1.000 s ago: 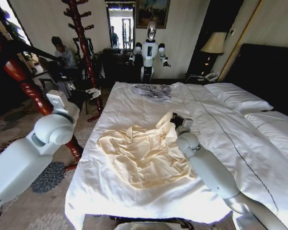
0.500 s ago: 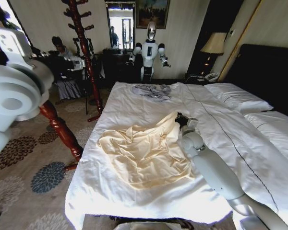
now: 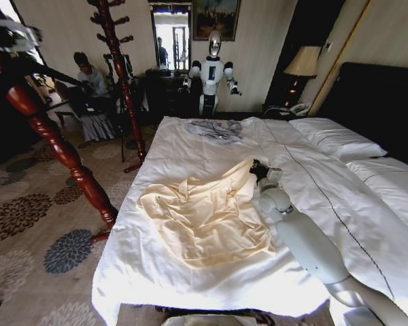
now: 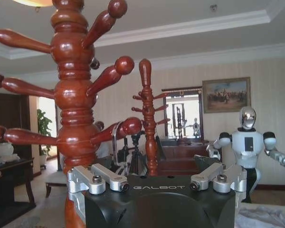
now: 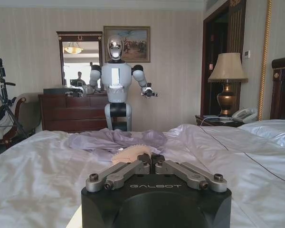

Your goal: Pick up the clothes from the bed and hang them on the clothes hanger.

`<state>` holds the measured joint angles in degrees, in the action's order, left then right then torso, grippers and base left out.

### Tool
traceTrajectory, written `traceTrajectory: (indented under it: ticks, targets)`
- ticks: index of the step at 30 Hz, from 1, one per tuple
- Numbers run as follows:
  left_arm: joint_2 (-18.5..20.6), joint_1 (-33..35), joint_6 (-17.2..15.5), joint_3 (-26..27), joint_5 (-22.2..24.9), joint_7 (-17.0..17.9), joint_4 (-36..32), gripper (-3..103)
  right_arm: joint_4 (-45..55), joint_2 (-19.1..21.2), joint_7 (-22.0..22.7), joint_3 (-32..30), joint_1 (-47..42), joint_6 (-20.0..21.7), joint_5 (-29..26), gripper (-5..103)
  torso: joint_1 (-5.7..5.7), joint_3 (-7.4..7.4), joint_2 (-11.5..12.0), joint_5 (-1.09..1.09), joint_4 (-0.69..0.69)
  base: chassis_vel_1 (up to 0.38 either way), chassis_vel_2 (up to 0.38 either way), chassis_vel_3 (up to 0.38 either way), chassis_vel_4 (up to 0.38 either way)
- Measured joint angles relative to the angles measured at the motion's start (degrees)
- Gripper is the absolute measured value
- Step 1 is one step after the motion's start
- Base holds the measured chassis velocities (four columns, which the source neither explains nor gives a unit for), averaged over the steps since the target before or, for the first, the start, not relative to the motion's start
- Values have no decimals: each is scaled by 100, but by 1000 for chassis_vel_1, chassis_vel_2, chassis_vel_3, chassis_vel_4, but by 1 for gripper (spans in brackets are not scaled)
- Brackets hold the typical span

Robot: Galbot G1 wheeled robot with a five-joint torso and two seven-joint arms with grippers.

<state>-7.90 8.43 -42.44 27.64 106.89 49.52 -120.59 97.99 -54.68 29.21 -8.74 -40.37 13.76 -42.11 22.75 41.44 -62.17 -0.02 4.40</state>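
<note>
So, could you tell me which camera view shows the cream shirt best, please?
The head view: the clothes lie spread across the bed, the right gripper at their far edge. The right wrist view catches one cream fold beyond its closed fingers.

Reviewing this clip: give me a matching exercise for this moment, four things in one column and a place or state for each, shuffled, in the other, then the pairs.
Things:
1. cream garment
2. grey-blue garment
3. right gripper
4. left gripper

Places or states:
A. open, raised by the wooden coat stand
B. bunched at the far end of the bed
C. shut on a pinch of cream fabric
D. spread across the near half of the duvet

Pairs: 1-D, 2-B, 3-C, 4-A
</note>
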Motion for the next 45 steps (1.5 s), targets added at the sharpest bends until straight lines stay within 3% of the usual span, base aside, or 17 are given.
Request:
traceTrajectory:
  ticks: [2, 5, 9, 20, 30, 45]
  targets:
    - [79, 191, 3, 171, 341, -11, 57, 99, 105, 62, 24, -137, -154, 7, -4, 1, 0, 0, 0, 1, 6, 0, 0, 0, 0]
    - [142, 241, 7, 184, 412, -85, 183, 98, 194, 114, 44, -247, -288, 20, -7, 1, 0, 1, 0, 2, 12, 0, 0, 0, 0]
    - [241, 272, 15, 122, 419, -195, 414, 98, 278, 169, 52, -323, -398, 32, -12, 1, 0, 1, 0, 3, 4, 0, 0, 0, 0]
    - [727, 251, 23, -219, 336, -410, 609, 94, 487, 385, 66, -744, -828, 41, -81, 1, 0, 0, 0, 2, 4, 0, 0, 0, 0]
    - [601, 264, 27, -577, -60, -667, 888, 93, 501, 433, 61, -822, -913, 35, -83, 1, 1, 1, 0, 2, 5, 0, 0, 0, 0]
    - [274, 411, 32, -828, -417, -686, 983, 92, 466, 460, 58, -918, -1005, 20, -65, 1, 1, 1, 0, 3, 5, 0, 0, 0, 0]
